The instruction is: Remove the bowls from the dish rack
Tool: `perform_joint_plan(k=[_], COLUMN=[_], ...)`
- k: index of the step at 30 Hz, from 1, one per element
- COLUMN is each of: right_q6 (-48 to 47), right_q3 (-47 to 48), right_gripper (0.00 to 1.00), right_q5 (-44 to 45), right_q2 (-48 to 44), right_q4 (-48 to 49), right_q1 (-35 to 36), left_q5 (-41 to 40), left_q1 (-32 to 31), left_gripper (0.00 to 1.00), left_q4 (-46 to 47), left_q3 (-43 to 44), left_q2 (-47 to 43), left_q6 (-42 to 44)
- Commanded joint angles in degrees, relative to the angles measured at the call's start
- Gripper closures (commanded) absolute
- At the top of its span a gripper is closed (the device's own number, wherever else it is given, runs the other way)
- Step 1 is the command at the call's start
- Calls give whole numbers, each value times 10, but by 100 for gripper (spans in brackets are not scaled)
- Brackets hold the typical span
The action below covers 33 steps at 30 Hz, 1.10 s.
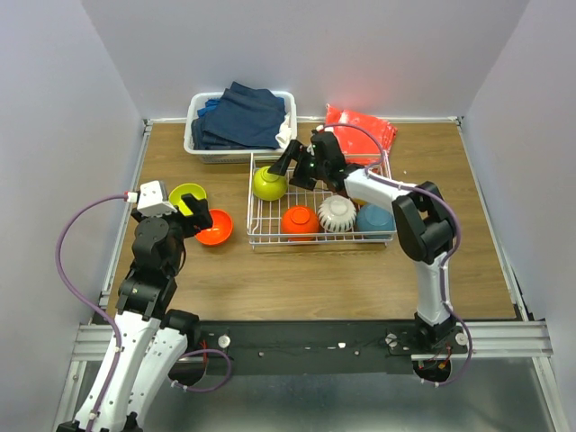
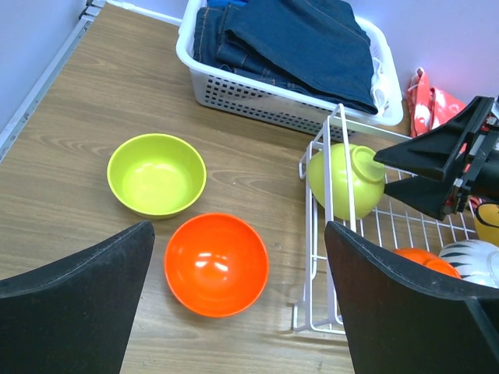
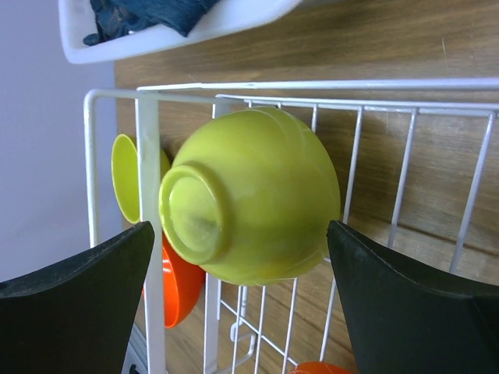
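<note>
The white wire dish rack [image 1: 317,243] stands mid-table. Inside it are an overturned lime green bowl [image 1: 269,184] in the back left corner, a red-orange bowl [image 1: 300,220], a white striped bowl [image 1: 337,214] and a teal bowl [image 1: 374,219]. My right gripper [image 1: 284,162] is open just above the lime bowl [image 3: 249,206], both fingertips to the right of it. Left of the rack, a lime green bowl [image 2: 156,174] and a red-orange bowl [image 2: 216,263] rest upright on the table. Above them my left gripper [image 2: 238,234] hangs open and holds nothing. A yellow edge [image 2: 487,224] shows past the striped bowl.
A white plastic tub of dark blue clothes [image 1: 238,121] stands behind the rack's left corner. A red-orange bag [image 1: 360,130] lies behind the rack on the right. Grey walls close in the table on three sides.
</note>
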Motion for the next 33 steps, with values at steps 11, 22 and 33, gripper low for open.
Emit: perform_joint_plan(k=[11, 22, 33], right_q6=[14, -41, -8], right_q3=[32, 49, 39], right_gripper=[0, 0, 1], right_q5=[-58, 14, -23], right_q2=[44, 1, 1], right_q4=[-44, -76, -59], right_q1=[-5, -5, -5], left_q5=[0, -1, -2], left_q1=[-7, -7, -7], left_gripper=[1, 1, 1], left_q4=[0, 0, 1], left_q3=[-6, -6, -7], left_q2=[-6, -7, -10], left_q6=[10, 10, 10])
